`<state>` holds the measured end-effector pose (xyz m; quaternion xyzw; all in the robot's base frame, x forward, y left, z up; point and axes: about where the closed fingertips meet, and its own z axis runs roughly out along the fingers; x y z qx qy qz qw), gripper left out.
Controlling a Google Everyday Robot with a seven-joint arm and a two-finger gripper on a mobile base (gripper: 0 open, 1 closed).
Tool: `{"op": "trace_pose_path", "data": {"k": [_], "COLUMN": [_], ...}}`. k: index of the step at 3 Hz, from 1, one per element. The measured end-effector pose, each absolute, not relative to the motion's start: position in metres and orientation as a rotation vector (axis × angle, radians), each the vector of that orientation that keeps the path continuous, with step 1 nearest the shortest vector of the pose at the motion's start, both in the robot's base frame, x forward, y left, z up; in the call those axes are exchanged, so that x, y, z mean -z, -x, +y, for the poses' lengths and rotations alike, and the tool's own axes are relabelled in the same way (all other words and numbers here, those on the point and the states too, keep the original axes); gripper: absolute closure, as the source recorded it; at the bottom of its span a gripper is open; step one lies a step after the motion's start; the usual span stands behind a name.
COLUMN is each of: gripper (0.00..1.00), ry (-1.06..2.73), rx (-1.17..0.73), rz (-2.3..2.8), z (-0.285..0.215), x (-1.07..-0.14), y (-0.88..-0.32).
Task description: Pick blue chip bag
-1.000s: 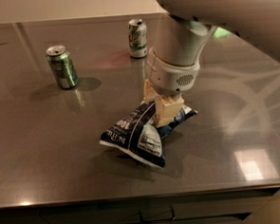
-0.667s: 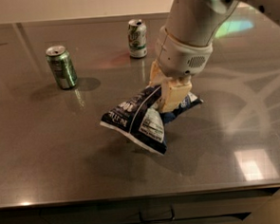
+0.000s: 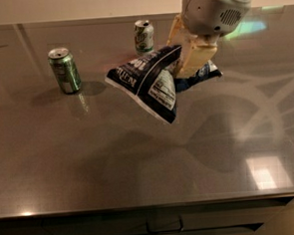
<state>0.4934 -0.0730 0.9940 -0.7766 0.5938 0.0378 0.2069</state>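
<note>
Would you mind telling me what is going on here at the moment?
The robot's gripper has the blue chip bag pinched around its middle, above the steel table. The bag hangs tilted and looks lifted clear, with its shadow on the surface below. A green can at the left and a second can at the back stand upright, apart from it.

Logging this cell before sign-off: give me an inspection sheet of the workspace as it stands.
Surface: grey reflective counter, glare patches at right.
Job's things: blue chip bag, held around its middle, appears lifted off the counter.
Clutter: green can upright at left; second can upright at back.
Grippers: gripper above the counter's back right, shut on the bag.
Cables: nothing seen.
Surroundings: drawer fronts below the counter edge.
</note>
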Motion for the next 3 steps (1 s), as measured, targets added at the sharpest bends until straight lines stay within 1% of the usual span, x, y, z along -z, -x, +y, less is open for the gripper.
{"op": "trace_pose_path", "data": {"k": [2, 3], "gripper": [1.00, 1.00], "ry": [2.066, 2.065], "rx": [-0.048, -0.048], "rz": [1.635, 1.634], "z": [-0.081, -0.081], "x": [-1.031, -1.031], "y": [-0.509, -0.509]}}
